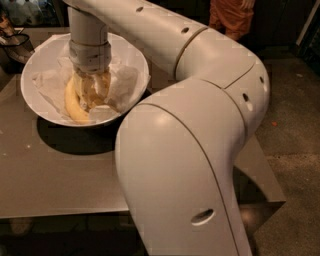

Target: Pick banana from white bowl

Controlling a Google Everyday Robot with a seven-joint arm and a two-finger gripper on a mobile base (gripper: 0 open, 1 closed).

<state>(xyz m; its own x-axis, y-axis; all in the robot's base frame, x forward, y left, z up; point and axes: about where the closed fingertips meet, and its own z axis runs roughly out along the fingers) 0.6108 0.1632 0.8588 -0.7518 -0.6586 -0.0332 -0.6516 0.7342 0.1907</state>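
Camera view: only one view; the robot arm (200, 150) fills the right and centre of the frame and reaches back over the counter (60, 175); the white bowl (45, 55) sits at the counter's far left, lined with crumpled white paper (125, 82); the banana (71, 102) lies inside the bowl on the paper, its yellow curve showing at the left of the wrist; the gripper (92, 95) is down inside the bowl, pointing straight down, right on or against the banana; cannot tell whether the gripper is wide, narrow or clamped on the fruit, as the wrist and the warm light hide that; banana looks to be resting on the paper, not lifted.

Progress, judged: reach and descent done; gripper at grasp height; grasp or release itself unconfirmed; left to do: either secure the banana and raise it, or finish letting go and raise the gripper alone, clear of the bowl rim without dragging the paper out; risk: paper gets caught along with the fruit, or the banana slips off sideways.

Background: something orange (232, 15) at top right, off the counter.
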